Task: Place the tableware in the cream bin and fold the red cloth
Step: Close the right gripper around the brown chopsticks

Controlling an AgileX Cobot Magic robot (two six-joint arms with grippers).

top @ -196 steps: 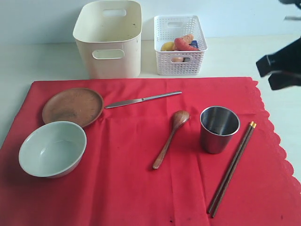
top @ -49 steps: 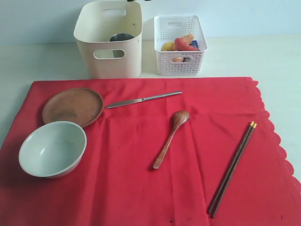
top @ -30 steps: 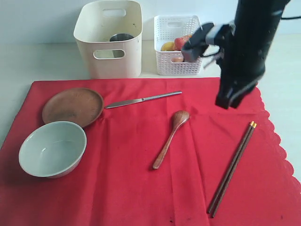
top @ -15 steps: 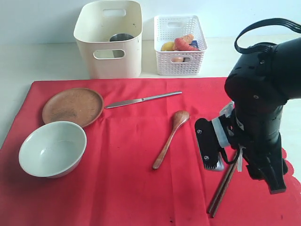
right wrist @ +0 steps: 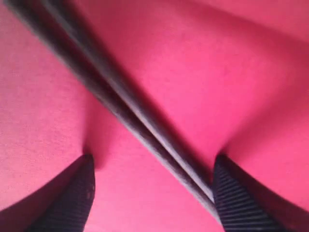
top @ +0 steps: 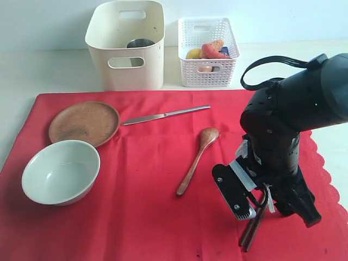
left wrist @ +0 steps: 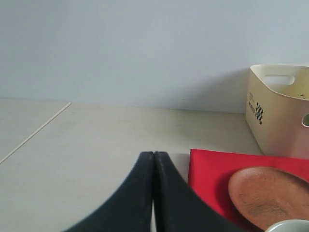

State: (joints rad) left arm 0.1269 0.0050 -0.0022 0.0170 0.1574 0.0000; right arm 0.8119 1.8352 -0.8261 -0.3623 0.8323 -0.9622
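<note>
Surface: pale cream tabletop [top: 49,70] before a plain pale wall [top: 49,22]; the near part is covered by the cloth.
Large bright red cloth [top: 136,217]: spread flat and unfolded, creased, with its scalloped edge on the right.
Right gripper [top: 266,204] [right wrist: 154,193]: down at the near right of the cloth, its black ridged fingers [right wrist: 72,198] spread wide with their tips on the fabric; nothing is clamped.
Dark thin chopsticks [top: 250,234] [right wrist: 125,101]: lying on the cloth, running between the two spread fingers; their far ends are hidden behind the arm.
Pale green-white round bowl [top: 32,163]: upright on the near left of the cloth, just beside the plate.
Brown wooden spoon [top: 197,157]: mid-cloth, bowl end pointing away.
Round brown plate [top: 84,122]: on the left of the cloth, beyond the bowl.
Steel table knife [top: 163,115]: flat on the cloth, its blade tip close to the plate.
Tall cream plastic bin [top: 98,60]: off the cloth at the back.
Steel cup [top: 140,42]: inside the cream bin.
White lattice basket [top: 206,76]: just right of the bin, holding food items [top: 209,50].
Left gripper [left wrist: 153,193]: fingers pressed together on nothing, over bare tabletop beside the cloth's corner.
</note>
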